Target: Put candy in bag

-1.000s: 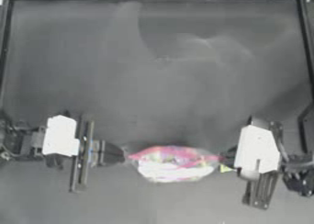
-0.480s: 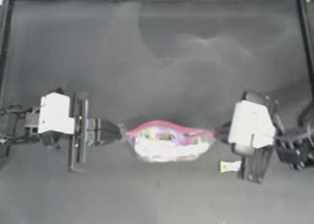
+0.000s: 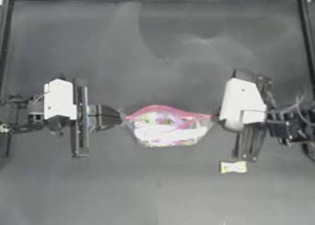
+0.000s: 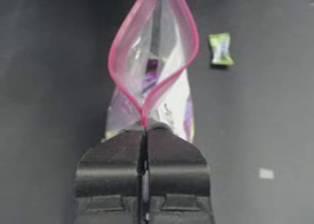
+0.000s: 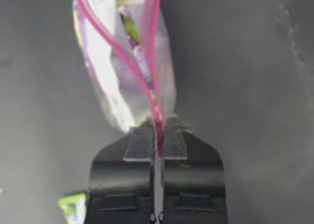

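The bag (image 3: 165, 127), clear plastic with a pink seal strip and multicoloured contents, hangs stretched between my two grippers at the table's middle. My left gripper (image 3: 122, 118) is shut on its left end, and in the left wrist view the jaws (image 4: 145, 125) pinch the seal where the mouth (image 4: 153, 58) gapes open. My right gripper (image 3: 215, 117) is shut on the right end, with the seal pinched in its jaws (image 5: 158, 127). The candy (image 3: 233, 167), a pale yellow-green wrapped sweet, lies loose on the table in front of the right arm. It also shows as the candy (image 4: 221, 48) beside the bag and the candy (image 5: 72, 207) next to the right jaws.
The dark table (image 3: 160, 49) has a raised rim along its far and side edges. Open surface lies behind the bag and along the front.
Both grippers have carried the bag away from the table's front edge toward the middle. The candy has stayed where it lay, so it now sits apart from the bag.
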